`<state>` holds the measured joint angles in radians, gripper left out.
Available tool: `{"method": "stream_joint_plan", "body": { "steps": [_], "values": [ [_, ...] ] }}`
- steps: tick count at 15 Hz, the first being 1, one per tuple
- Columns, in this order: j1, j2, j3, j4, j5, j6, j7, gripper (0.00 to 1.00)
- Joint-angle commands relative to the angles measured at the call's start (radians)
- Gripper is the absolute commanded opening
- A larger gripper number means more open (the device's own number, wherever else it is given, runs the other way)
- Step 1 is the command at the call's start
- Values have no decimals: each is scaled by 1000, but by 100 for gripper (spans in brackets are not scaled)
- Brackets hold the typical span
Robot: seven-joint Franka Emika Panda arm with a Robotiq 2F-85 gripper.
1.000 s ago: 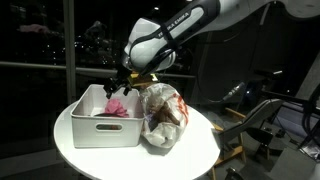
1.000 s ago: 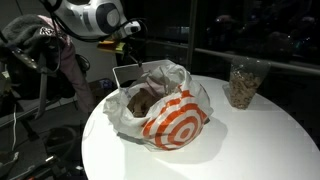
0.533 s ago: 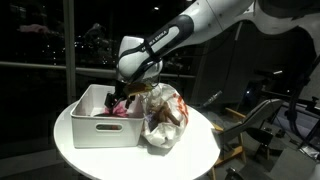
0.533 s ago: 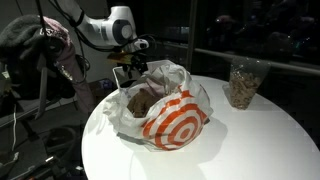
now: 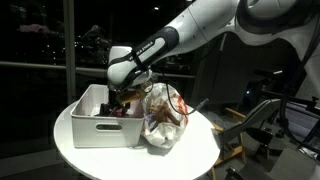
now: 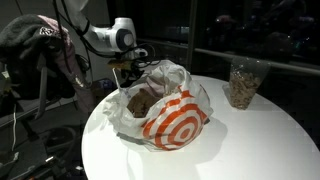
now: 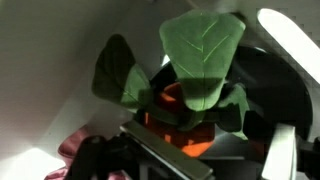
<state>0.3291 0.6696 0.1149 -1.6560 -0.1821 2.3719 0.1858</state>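
Note:
My gripper (image 5: 120, 100) is down inside a white plastic bin (image 5: 100, 135) on a round white table (image 5: 195, 152); it also shows in an exterior view (image 6: 128, 82). In the wrist view the jaws (image 7: 185, 135) are open at an orange plush toy with broad green leaves (image 7: 200, 50), which fills the middle of the picture. A pink cloth item (image 7: 75, 150) lies in the bin beside it. The bin's white inner wall is close on the left.
A white plastic bag with a red target logo (image 5: 165, 115) (image 6: 172, 112) stands against the bin, with a brown item inside. A clear container of brown pieces (image 6: 240, 85) is at the table's far side. Chairs and clutter surround the table.
My gripper has come down from above the bin's rim into the bin, and the arm has swung lower over the bin.

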Motion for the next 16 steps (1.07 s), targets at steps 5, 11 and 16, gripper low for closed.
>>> {"method": "stream_joint_plan", "body": {
  "steps": [5, 11, 16],
  "values": [
    [18, 62, -27, 30, -9, 68, 4, 100],
    [17, 74, -45, 18, -4, 116, 6, 42],
    [10, 25, -34, -16, 13, 106, 3, 8]
  ]
}}
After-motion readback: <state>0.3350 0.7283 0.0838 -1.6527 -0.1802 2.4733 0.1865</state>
